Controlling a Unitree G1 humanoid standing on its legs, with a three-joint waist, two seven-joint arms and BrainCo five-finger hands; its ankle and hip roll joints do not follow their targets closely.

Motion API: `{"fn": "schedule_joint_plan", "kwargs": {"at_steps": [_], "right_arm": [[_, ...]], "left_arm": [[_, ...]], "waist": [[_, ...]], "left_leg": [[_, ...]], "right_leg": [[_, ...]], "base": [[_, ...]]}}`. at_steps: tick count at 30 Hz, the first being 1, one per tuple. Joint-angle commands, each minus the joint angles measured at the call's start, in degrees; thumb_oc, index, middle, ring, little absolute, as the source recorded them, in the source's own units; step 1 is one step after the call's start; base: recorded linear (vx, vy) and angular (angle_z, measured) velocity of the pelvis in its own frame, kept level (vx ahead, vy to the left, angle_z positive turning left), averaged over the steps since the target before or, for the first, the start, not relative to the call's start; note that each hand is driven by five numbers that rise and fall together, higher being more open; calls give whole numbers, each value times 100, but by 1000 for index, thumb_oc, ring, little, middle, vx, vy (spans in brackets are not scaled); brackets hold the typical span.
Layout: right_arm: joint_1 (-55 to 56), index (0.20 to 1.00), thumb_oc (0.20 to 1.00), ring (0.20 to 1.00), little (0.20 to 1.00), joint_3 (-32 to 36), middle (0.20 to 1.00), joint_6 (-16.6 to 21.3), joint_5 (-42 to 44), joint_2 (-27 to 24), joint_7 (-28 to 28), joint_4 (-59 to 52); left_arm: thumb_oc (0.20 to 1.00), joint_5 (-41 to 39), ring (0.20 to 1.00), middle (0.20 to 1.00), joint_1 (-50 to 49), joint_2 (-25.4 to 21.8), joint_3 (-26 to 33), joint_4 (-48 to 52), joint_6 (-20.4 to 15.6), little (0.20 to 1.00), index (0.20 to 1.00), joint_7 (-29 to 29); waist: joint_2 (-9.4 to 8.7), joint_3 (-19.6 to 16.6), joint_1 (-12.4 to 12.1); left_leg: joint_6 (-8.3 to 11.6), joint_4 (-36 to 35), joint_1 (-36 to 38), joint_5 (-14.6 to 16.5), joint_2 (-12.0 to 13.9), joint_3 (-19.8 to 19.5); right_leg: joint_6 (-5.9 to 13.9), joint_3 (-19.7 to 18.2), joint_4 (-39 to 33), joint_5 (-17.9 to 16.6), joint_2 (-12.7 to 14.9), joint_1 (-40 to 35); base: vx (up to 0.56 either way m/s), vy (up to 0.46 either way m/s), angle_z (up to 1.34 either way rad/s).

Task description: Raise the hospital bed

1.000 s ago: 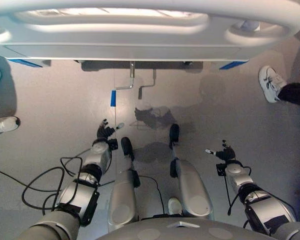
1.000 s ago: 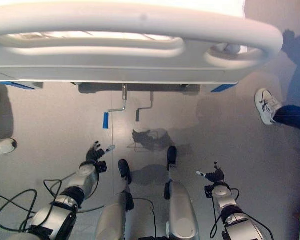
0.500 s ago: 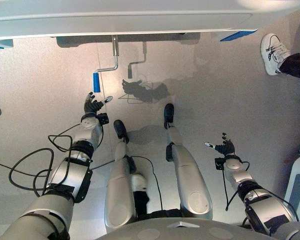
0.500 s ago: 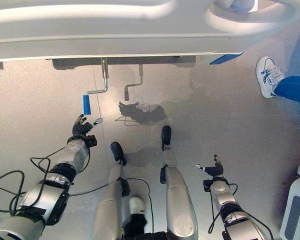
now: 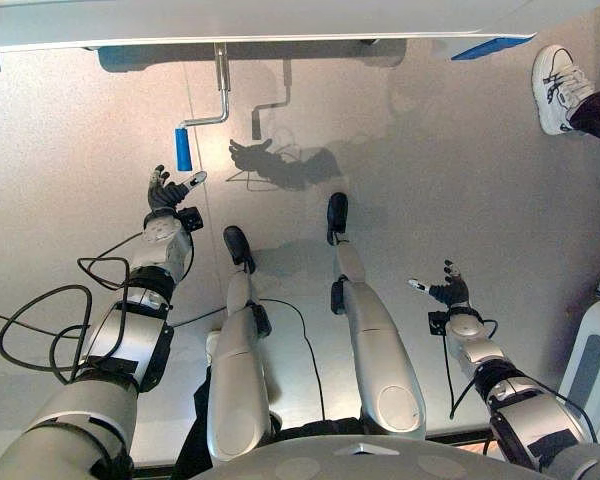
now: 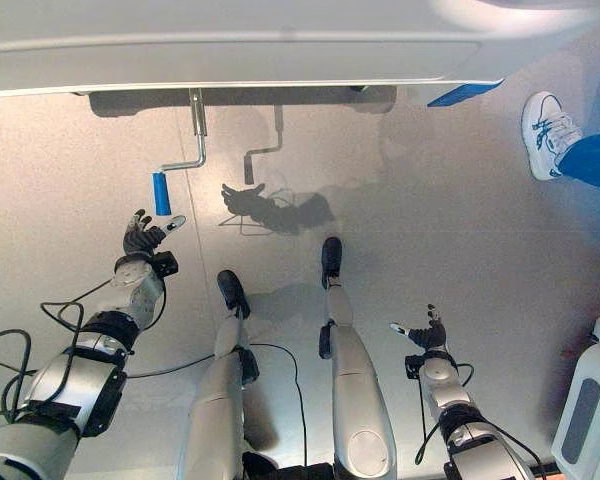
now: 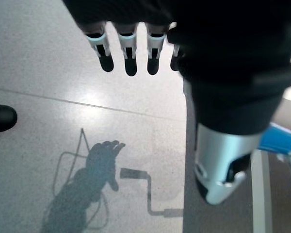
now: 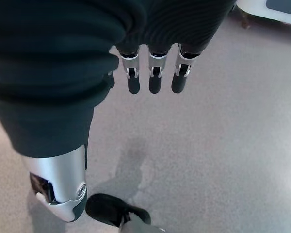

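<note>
My left hand (image 5: 163, 192), fingers spread and empty, sits just short of the crank's blue grip (image 5: 183, 150), which lies level ahead of it, far nearer than my right hand (image 5: 448, 292).

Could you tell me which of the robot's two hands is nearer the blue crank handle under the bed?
The left hand: it is open just below the blue grip of the crank handle, not touching it. The right hand is open far off to the other side, above bare floor.

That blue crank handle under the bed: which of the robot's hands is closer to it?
The left. The left hand is open just below the blue crank handle, not touching it. The right hand is open far off to the right, low over the floor.
</note>
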State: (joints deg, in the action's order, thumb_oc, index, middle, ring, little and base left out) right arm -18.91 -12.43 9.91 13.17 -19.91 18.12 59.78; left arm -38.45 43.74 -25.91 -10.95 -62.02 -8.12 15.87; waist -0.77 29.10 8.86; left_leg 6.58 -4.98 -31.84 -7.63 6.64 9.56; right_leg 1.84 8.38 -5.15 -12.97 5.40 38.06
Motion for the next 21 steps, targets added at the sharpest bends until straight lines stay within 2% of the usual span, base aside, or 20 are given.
{"fn": "schedule_joint_plan", "kwargs": {"at_steps": [1,12,21], "right_arm": [[167,1000,1000,1000,1000,36,1000,118,160,-76,143,-10],[249,1000,1000,1000,1000,27,1000,182,266,-107,63,-75],[515,1000,1000,1000,1000,-34,1000,324,469,-91,70,-654]], "left_arm": [[1000,-169,1000,1000,30,-292,238,-98,-128,1000,1000,98],[1000,-212,1000,1000,416,-771,135,-165,-113,1000,1000,24],[1000,-297,1000,1000,1044,-1063,-97,-240,-179,1000,1000,71]], "waist": [[-59,70,44],[-109,70,71],[-219,70,195]], "left_leg": [[-66,-2,-216,-194,-80,-107],[-44,-2,-413,-237,-67,-146],[-29,-2,-806,-266,-43,-131]], "right_leg": [[690,-39,15,-1,81,-92],[717,-52,15,-45,68,83],[750,-74,15,-76,46,484]], "base": [[0,0,0],[0,0,0],[2,-3,1]]}}
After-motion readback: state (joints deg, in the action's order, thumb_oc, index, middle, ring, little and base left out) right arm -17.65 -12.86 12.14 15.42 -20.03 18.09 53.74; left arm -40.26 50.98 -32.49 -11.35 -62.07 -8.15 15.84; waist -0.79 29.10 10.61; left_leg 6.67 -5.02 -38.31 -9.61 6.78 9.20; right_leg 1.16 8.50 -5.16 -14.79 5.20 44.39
